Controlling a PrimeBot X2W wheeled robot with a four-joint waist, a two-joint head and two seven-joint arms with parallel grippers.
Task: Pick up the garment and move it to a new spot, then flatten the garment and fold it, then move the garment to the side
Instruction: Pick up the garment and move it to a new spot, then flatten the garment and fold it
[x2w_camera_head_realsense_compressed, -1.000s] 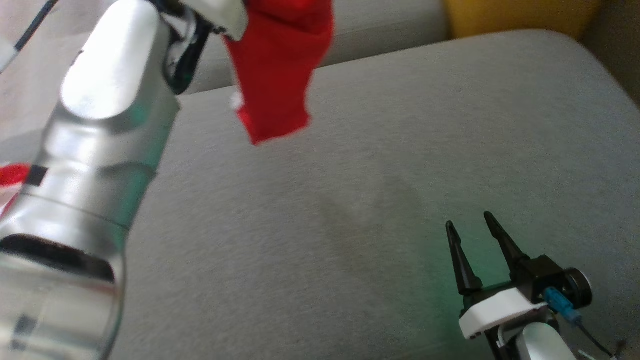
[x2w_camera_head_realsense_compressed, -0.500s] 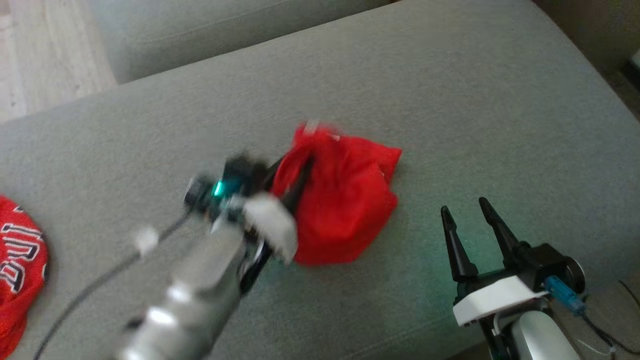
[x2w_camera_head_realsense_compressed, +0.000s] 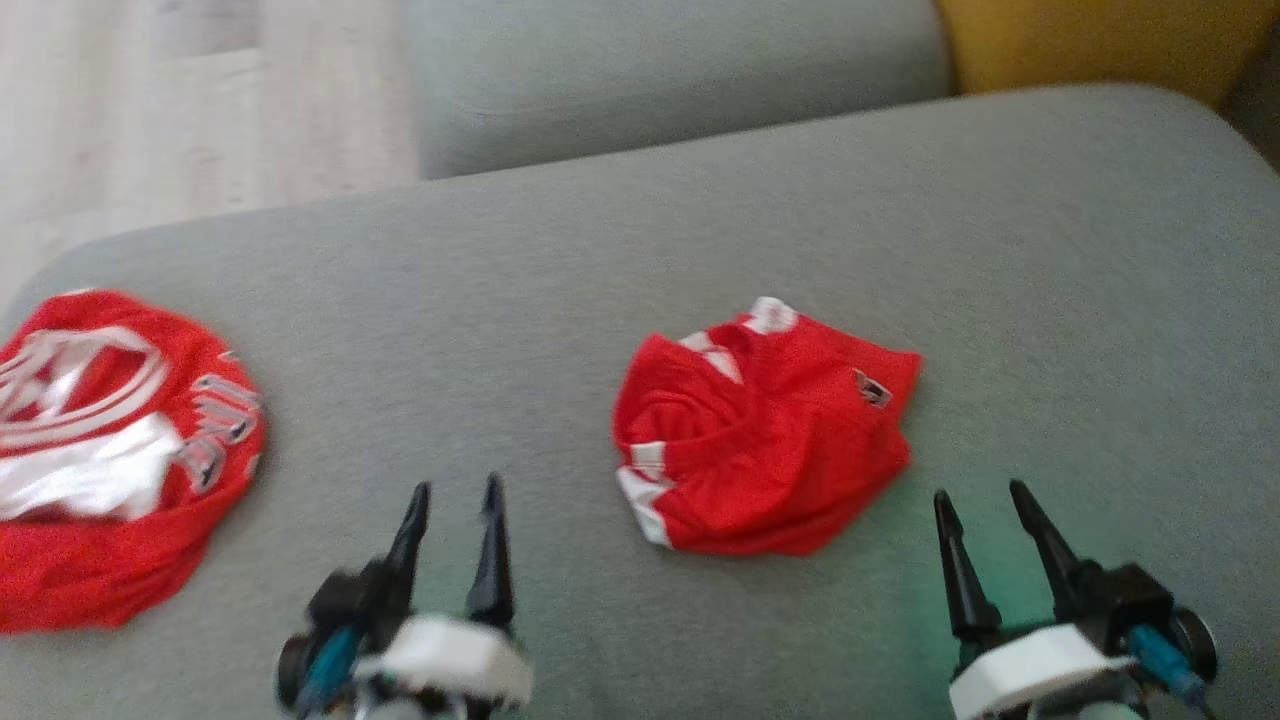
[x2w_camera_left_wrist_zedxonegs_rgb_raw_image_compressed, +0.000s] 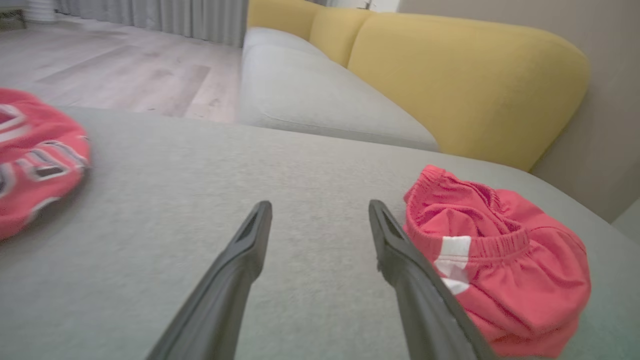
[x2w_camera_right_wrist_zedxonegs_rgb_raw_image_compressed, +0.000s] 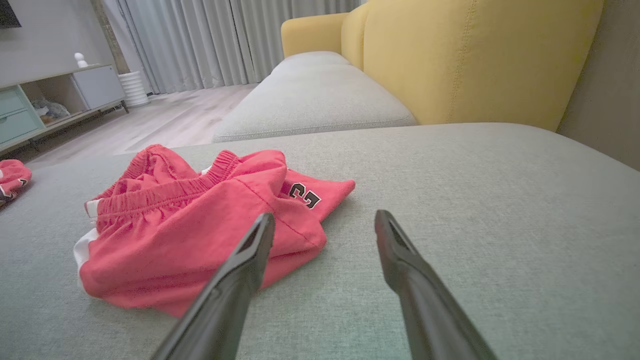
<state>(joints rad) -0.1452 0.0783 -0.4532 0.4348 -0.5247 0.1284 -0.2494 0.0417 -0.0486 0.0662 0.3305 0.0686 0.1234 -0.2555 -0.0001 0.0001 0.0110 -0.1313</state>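
My left gripper (x2w_camera_head_realsense_compressed: 457, 486) and right gripper (x2w_camera_head_realsense_compressed: 979, 491) both stand spread and empty near the grey cushion's (x2w_camera_head_realsense_compressed: 560, 270) front edge. The crumpled red garment (x2w_camera_head_realsense_compressed: 765, 430) lies on it between them, apart from both

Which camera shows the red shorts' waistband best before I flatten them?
The right wrist view: the elastic waistband runs sharp and unobstructed across the top of the crumpled shorts. The left wrist view shows a shorter curved stretch beside a white stripe. The head view is blurred, so the band shows only softly there.
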